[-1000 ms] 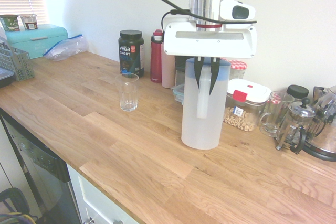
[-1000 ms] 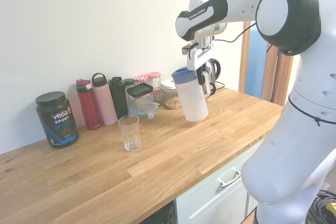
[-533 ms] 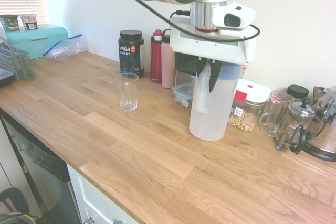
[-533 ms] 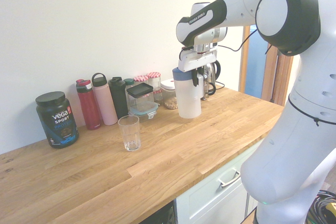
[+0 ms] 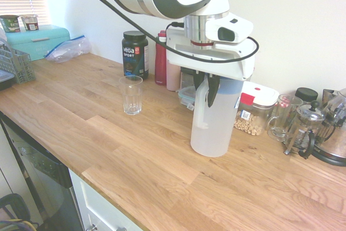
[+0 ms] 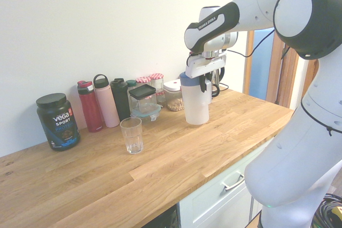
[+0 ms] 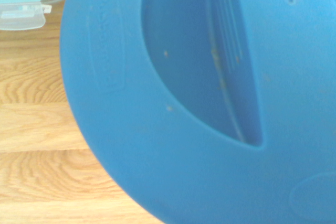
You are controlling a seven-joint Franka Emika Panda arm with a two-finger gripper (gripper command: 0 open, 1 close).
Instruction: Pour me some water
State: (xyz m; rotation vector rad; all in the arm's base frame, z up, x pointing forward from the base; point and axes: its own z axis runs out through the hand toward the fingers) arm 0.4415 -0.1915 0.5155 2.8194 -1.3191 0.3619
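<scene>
- Working from the left of the first exterior view, I see the empty glass standing upright on the wooden counter, alone in open space. I judge it to be where the pour is meant to land. It is well apart from the jug.
- Behind it, along the far wall, stand the dark tub, the red bottle and the pink bottle. They are clear of the working area, so I read them as bystanders.
- Further right is the jug, frosted white with a blue lid. Its base is at or just above the counter; I cannot tell whether it is touching.
- The gripper comes down from above, its jaws pressed together on the top of the jug's side handle. I judge that holding it there lets a roll of the wrist tip the jug.
- The jug's long axis stands upright, mouth up. The handle faces the near left. I cannot see the water through the frosted wall.
- In the wrist view the lid fills the frame, with its recessed half-moon showing.
- To the right sit a clip-lid container, a glass mug and a French press, near the jug but not touching it.
</scene>
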